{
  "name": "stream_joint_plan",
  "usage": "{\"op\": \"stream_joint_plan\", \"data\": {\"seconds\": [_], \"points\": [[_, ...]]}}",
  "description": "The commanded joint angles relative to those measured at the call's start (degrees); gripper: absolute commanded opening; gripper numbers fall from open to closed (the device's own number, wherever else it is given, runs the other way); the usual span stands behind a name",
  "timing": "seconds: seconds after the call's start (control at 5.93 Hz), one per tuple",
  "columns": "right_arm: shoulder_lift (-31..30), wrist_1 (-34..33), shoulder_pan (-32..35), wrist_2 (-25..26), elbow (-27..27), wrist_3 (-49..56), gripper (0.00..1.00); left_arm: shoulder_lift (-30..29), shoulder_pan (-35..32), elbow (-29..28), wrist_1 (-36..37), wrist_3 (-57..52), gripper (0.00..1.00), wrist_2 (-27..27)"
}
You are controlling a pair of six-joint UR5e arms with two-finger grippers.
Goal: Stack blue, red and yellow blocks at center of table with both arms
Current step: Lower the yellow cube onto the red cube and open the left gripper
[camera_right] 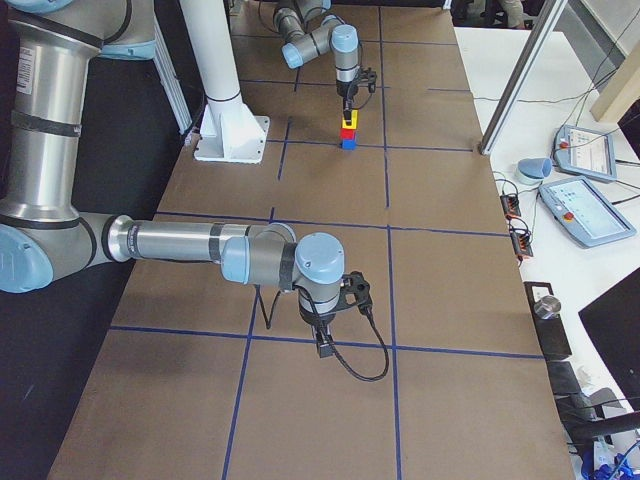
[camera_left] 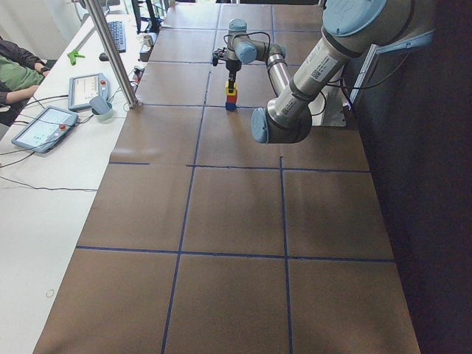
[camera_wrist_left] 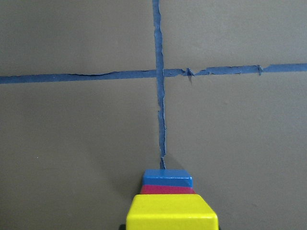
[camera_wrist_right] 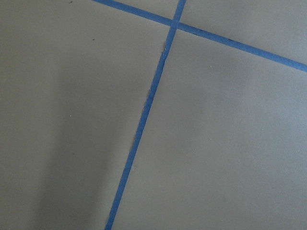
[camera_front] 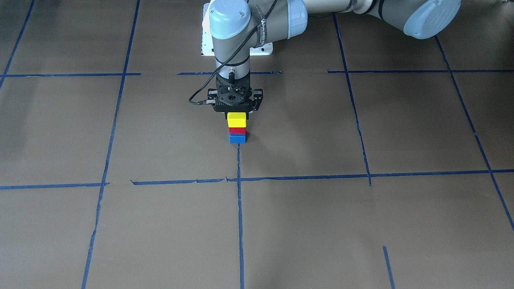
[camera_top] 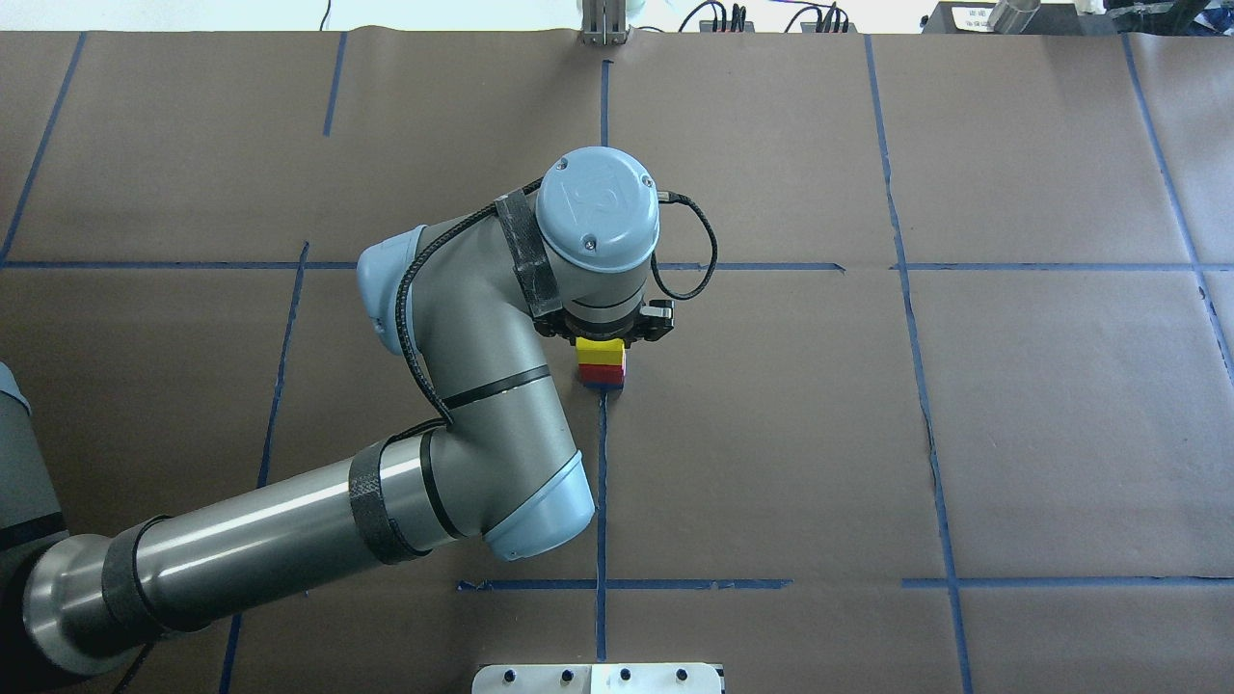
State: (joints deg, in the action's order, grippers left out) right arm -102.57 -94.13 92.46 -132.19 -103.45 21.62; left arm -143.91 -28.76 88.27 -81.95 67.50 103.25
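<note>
At the table's centre a yellow block (camera_front: 236, 119) sits on a red block (camera_front: 237, 130), which sits on a blue block (camera_front: 237, 139). The stack stands at the end of a blue tape line. My left gripper (camera_front: 236, 109) points straight down over the stack, its fingers close against the yellow block (camera_top: 599, 351). The left wrist view shows the yellow (camera_wrist_left: 171, 213), red (camera_wrist_left: 168, 189) and blue (camera_wrist_left: 167, 177) blocks from above. My right gripper (camera_right: 325, 348) shows only in the exterior right view, high over bare paper far from the stack. I cannot tell if it is open or shut.
Brown paper with blue tape lines (camera_front: 239, 208) covers the table. The robot's white base plate (camera_front: 263, 50) is behind the stack. A side desk with tablets (camera_left: 88, 90) and a metal pole (camera_left: 114, 55) stands along the far edge.
</note>
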Motion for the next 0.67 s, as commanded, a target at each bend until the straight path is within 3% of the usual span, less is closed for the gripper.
{"op": "stream_joint_plan", "data": {"seconds": [0.0, 0.34, 0.51], "points": [[0.0, 0.0, 0.0, 0.0, 0.0, 0.0, 1.0, 0.1, 0.0, 0.2, -0.4, -0.1, 0.4, 0.2], [0.0, 1.2, 0.0, 0.0, 0.5, -0.1, 1.0, 0.1, 0.0, 0.4, -1.4, -0.4, 0.88, 0.2], [0.1, 1.5, 0.0, 0.0, 0.8, -0.2, 1.0, 0.1, 0.0, 1.3, -2.0, -0.4, 1.0, 0.2]]}}
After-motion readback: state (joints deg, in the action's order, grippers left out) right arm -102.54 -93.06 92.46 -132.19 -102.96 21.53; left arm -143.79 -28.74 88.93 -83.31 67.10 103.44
